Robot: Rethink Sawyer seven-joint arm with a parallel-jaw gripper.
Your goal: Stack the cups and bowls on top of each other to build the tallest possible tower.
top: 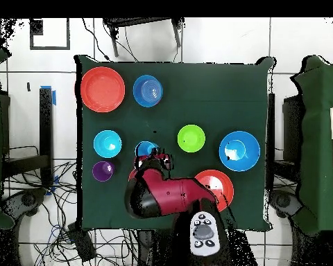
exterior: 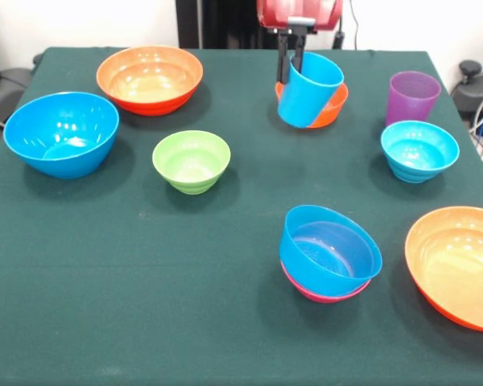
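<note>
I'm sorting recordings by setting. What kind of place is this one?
Probably a robotics lab, not a home. A red robot arm works at a table under green cloth, loose cables trail over the tiled floor, and more cloth-covered tables stand alongside.

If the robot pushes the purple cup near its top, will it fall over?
Probably. The purple cup is taller than wide and narrows toward its base, so a high push would likely tip it. It stands empty and looks like thin plastic, so likely light. Once down, its round side might let it roll on the table.
</note>
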